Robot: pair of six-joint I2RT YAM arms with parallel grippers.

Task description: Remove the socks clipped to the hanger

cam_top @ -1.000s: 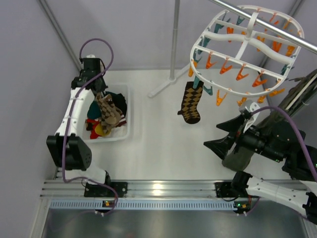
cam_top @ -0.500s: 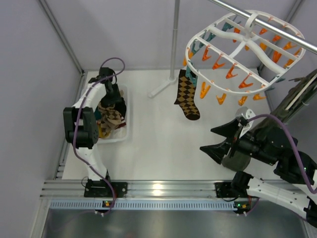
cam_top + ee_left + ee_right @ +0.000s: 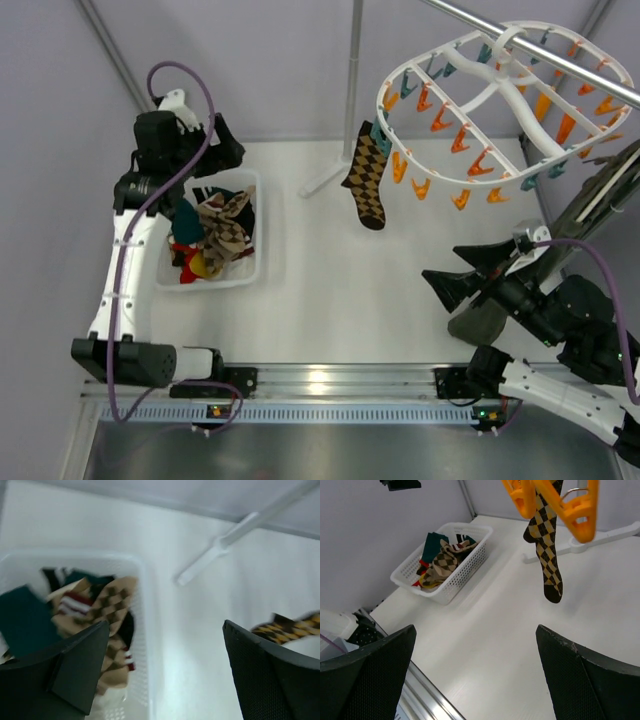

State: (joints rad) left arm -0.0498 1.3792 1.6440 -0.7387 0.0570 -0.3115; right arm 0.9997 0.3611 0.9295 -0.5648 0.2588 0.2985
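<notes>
We're in a robotics lab cell, folks, not a laundry room: bare grey walls (image 3: 60, 150) box in a white counter (image 3: 320, 300), and an aluminium rail (image 3: 330, 380) carries the bolted left arm (image 3: 120, 270) and right arm (image 3: 560, 385), which trail purple cables (image 3: 205, 100). Beyond that rail are a basket (image 3: 262, 240) of socks (image 3: 215, 235) and a hanger (image 3: 480, 70).

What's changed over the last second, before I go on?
The left gripper let go of its patterned sock into the basket, then rose toward the far wall, jaws open. The hanger swung, carrying the argyle sock leftward. The right gripper stayed open below; that sock is still clipped.
</notes>
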